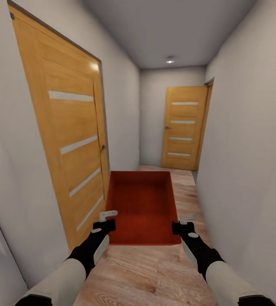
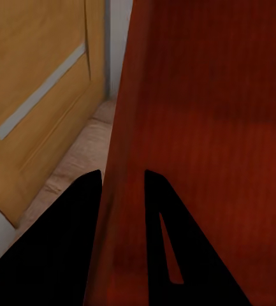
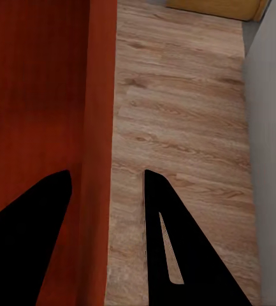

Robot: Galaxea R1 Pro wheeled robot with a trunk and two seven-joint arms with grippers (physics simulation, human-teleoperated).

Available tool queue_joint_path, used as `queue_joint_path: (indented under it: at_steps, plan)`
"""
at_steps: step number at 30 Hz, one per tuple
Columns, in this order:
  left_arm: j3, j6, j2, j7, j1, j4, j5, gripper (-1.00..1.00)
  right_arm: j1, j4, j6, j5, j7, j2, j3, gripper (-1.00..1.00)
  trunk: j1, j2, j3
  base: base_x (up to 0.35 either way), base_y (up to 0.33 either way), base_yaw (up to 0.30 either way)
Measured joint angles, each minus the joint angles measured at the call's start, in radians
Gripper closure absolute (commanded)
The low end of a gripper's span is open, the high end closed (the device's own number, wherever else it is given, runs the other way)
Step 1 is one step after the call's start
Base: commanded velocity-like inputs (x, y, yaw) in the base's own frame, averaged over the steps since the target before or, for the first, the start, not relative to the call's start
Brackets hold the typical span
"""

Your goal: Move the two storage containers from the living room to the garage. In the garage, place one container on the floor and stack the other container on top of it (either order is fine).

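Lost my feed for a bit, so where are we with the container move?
Done: one storage container is picked up, its side walls clamped by the left gripper and right gripper. In hand: carrying it along a wood-floored hallway between closed doors. Left: reaching the garage, setting it down, and fetching and stacking the second container.

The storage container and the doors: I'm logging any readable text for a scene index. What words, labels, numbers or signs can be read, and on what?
None: the storage container is plain orange-red.
None: the left door and far door bear only pale blank strips.
None: the walls and wood floor carry no writing.
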Motion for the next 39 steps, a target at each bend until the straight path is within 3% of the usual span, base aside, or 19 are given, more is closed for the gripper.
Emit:
queue_joint_path:
  at_steps: [21,39]
  plan:
    - [0.0,-0.002,0.0,0.0,0.0,0.0,0.0,1.0,0.0,0.0,-0.001,0.0,0.0,0.0,0.0,1.0,0.0,0.0,0.0,0.323,0.115,-0.239]
    - [0.0,-0.001,0.0,0.0,0.0,0.0,-0.001,1.0,0.0,0.0,-0.001,0.0,0.001,0.0,-0.001,1.0,0.0,0.0,0.0,0.323,0.073,-0.016]
